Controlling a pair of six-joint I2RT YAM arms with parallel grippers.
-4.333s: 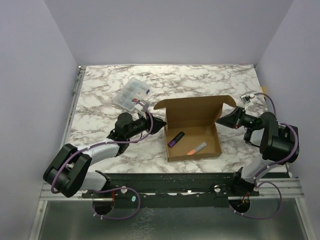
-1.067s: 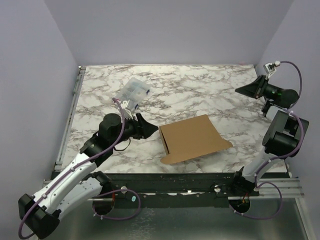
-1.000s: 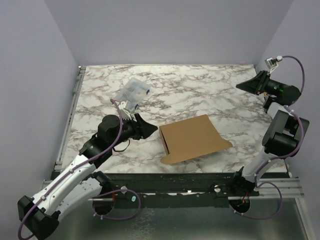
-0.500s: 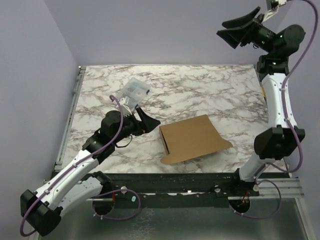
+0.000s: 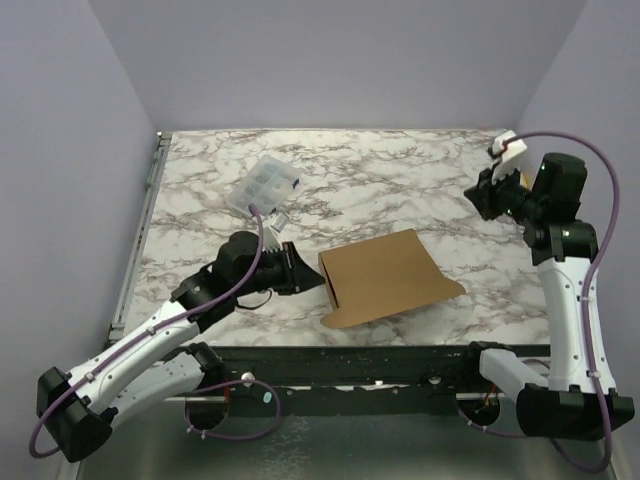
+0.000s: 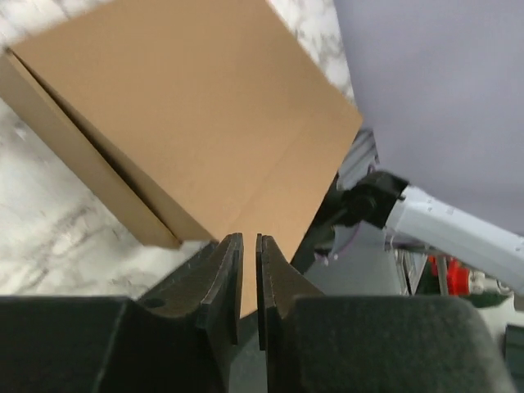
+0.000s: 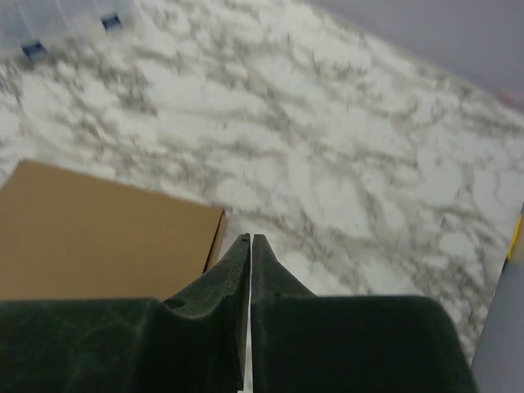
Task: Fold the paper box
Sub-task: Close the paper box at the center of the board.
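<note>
Both pairs of fingers have closed since half a second ago, and the right arm has dropped from high near the back wall. The left gripper (image 6: 248,239) shows only a thin slit between its black fingers (image 6: 221,270) and pinches nothing. The closed, plain brown cardboard paper box (image 6: 188,123) lies just ahead of the tips, not touching them. The right gripper (image 7: 250,238) is pressed tight and empty over the white marble-patterned table (image 7: 327,147), with the box's corner ahead and to the left.
</note>
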